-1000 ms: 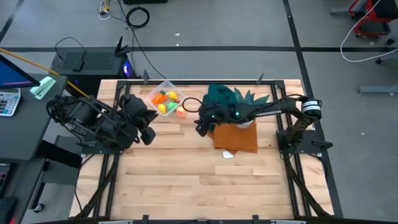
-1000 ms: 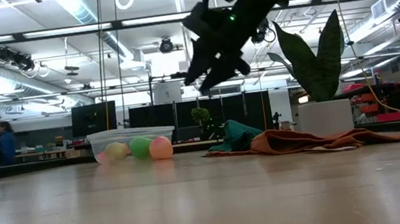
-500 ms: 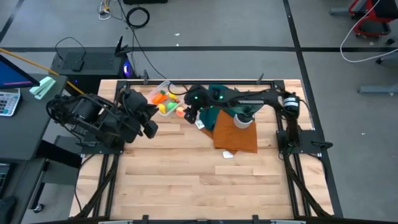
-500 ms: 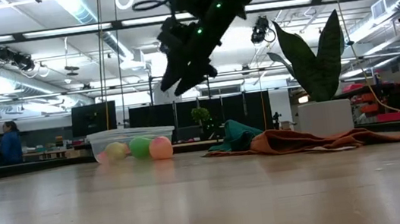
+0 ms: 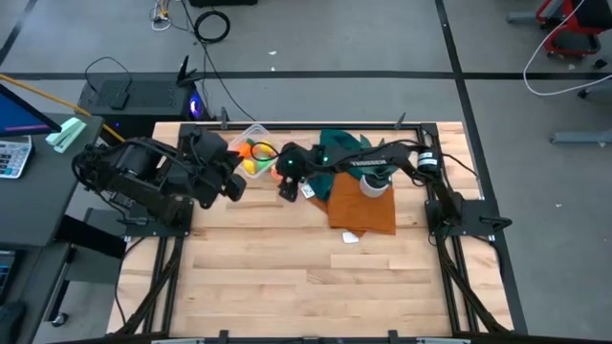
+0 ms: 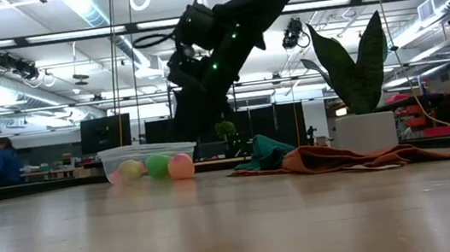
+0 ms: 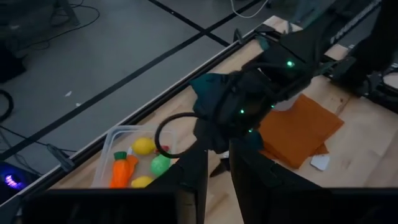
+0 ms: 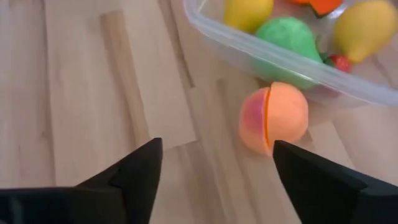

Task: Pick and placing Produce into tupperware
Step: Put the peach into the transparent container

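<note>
right tool (image 8: 211, 180) spread wide above round peach (image 8: 273, 118) beside clear tupperware (image 8: 249, 46)

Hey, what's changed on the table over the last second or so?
The right gripper swung from above the orange cloth toward the clear container and came down; it now hangs open over the peach, which lies on the wood just outside the container. The left gripper edged a little closer to the container. The peach, the fruit in the container, the cloth and the potted plant stayed put.
</note>
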Controlling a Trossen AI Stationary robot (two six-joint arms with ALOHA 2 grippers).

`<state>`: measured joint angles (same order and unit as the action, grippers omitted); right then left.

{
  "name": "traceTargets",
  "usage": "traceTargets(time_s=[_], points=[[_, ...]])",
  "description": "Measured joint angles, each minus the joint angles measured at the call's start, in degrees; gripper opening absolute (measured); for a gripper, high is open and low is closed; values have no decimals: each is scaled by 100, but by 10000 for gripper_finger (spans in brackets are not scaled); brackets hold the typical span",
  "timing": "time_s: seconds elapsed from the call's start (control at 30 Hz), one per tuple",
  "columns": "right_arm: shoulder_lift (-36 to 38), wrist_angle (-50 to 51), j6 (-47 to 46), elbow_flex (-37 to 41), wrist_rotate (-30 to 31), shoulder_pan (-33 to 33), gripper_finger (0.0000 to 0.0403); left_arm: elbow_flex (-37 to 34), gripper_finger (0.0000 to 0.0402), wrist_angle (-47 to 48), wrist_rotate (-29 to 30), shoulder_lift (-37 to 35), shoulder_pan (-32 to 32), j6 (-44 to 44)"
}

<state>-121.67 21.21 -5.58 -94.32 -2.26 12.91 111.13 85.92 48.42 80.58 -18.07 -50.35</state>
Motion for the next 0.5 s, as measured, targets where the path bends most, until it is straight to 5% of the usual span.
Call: traceTargets(time_s=[0.23,0.5], points=[[-166,-298,61,-1,221,11,333,0,76,91,-19,0,133,147],[-465,-451,172,4,392,15,344,0,80,122,-66,0,222,431]])
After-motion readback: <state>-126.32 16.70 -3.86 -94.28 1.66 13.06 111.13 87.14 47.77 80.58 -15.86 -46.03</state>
